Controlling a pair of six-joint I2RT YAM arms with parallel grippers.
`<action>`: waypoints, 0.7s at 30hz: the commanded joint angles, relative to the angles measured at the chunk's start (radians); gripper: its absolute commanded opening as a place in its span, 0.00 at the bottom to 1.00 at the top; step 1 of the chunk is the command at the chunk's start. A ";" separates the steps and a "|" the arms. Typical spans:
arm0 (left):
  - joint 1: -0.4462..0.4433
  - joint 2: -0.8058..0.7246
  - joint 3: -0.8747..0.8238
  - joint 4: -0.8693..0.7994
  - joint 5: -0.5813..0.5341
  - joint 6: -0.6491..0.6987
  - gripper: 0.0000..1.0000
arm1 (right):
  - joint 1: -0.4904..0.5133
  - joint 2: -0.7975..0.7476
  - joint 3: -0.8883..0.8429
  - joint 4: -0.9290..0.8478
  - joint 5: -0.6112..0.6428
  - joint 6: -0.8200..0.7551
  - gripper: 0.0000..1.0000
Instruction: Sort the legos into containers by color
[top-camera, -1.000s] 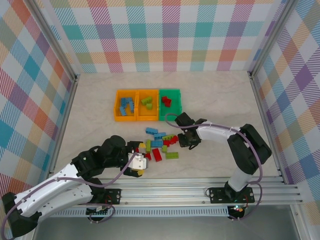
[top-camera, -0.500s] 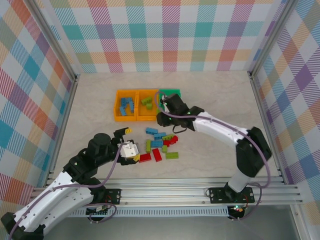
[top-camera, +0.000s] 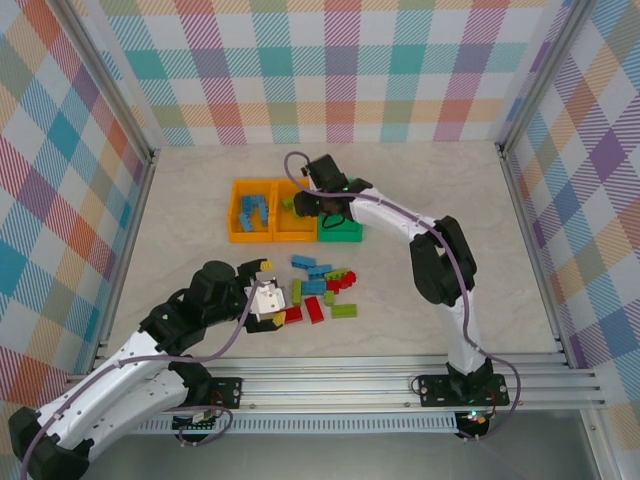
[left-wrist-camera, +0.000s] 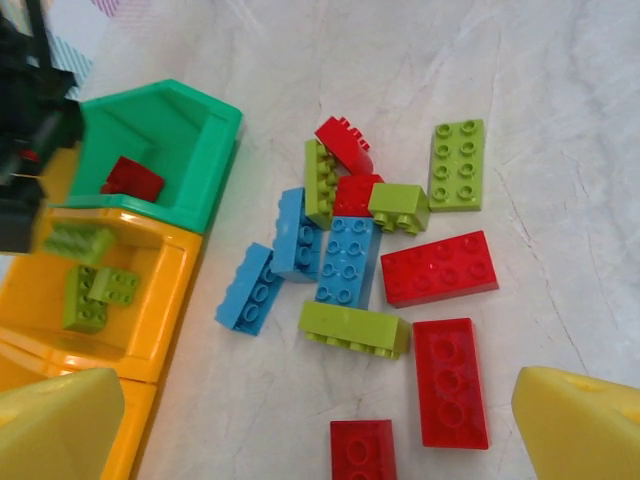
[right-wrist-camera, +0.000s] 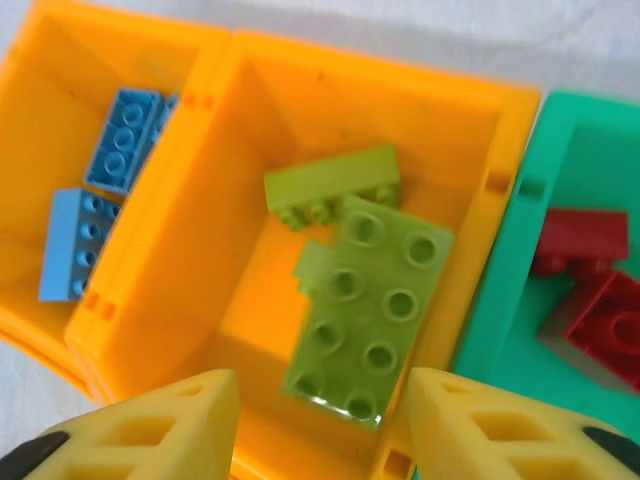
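Right wrist: lego (right-wrist-camera: 370, 300) just beyond hand (right-wrist-camera: 320, 385)

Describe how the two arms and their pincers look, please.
Both the left arm and the right arm have white shells with black joints, and a thin purple cable loops along each. The left pincer fingers and the right pincer fingers are yellow, blocky wedges; the right ones show hollow cut-outs.

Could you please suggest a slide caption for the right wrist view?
Open jaws above a lime green brick in the middle orange bin, blue bricks left, red bricks right.
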 joint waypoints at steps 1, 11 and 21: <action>0.005 -0.001 -0.014 0.030 0.026 -0.007 1.00 | 0.007 -0.034 0.019 -0.053 -0.010 -0.029 0.50; 0.007 0.012 -0.035 -0.019 -0.068 0.031 1.00 | 0.005 -0.508 -0.391 -0.044 -0.197 -0.102 0.52; 0.103 0.273 0.085 -0.261 -0.021 0.091 0.98 | 0.010 -1.092 -0.938 0.006 -0.499 0.019 0.62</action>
